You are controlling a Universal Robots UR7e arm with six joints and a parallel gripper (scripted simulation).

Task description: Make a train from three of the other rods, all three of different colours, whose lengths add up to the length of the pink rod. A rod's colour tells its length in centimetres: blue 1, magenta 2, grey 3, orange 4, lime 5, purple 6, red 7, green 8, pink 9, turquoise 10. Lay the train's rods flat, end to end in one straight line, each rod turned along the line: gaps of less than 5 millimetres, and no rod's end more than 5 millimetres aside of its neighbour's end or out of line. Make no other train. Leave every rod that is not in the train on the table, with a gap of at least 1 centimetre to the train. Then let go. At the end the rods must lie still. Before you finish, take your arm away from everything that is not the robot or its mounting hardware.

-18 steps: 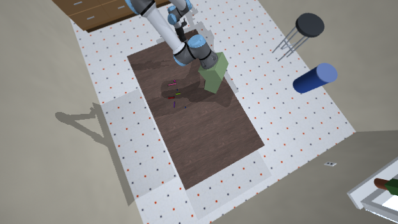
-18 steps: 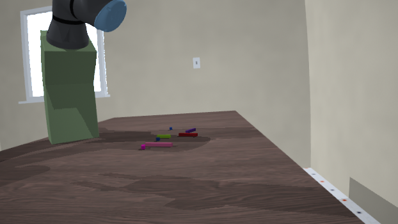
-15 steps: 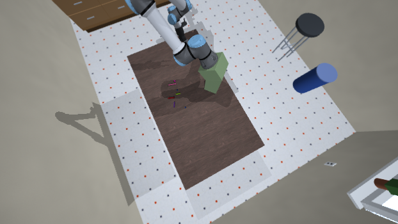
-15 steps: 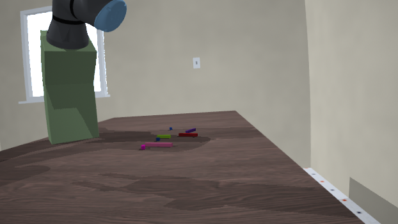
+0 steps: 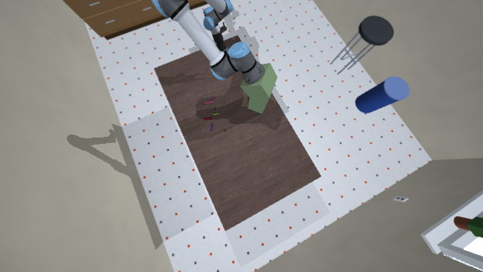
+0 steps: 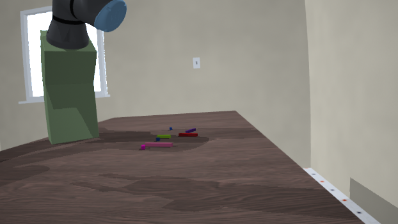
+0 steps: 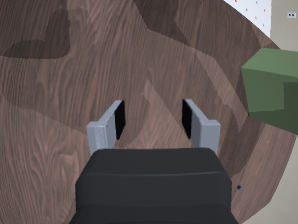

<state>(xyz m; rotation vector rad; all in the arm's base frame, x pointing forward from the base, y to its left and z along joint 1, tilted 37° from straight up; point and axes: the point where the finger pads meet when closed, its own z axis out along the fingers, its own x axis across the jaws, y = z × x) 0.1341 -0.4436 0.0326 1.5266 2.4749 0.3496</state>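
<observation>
Pale, spotted flooring [image 5: 182, 233] [image 6: 333, 192] [image 7: 251, 10] surrounds the dark wooden tabletop [image 5: 268, 167] [image 6: 192, 185] [image 7: 45, 165]. Above it reaches the arm [image 5: 196, 35] [image 6: 68, 30], its end over a tall green block [image 5: 259, 97] [image 6: 70, 68] [image 7: 267, 92]. The fingers are released and spread wide, nothing between them, well apart from the rods.

Longest of the rods is the pink rod [image 5: 208, 102] [image 6: 159, 144], the measure for the train. Next come the red rod [image 5: 207, 118] [image 6: 188, 135], the purple rod [image 5: 211, 127] [image 6: 191, 130], lying at a different angle, and the lime rod [image 5: 216, 113] [image 6: 164, 136]. The magenta rod [image 5: 212, 98] [image 6: 143, 147] sits close by the pink one; whether they touch, I cannot tell. Smallest are the near blue rod [image 5: 215, 109] [image 6: 157, 139], beside the lime, and the far blue rod [image 5: 224, 130] [image 6: 170, 128], off by itself.

Purple, magenta and one blue should make the sum. Those are scattered, so no part of the train is made; aligning, spacing and withdrawing all remain.

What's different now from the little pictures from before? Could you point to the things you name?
Nothing I can see has moved. The robot's open hand [image 7: 153, 111] hasn't picked up or let go of anything. The pink stick [image 5: 209, 102] [image 6: 159, 144], red stick [image 5: 208, 118] [image 6: 188, 135] and green block [image 5: 258, 97] [image 6: 70, 96] are all where they were.
</observation>
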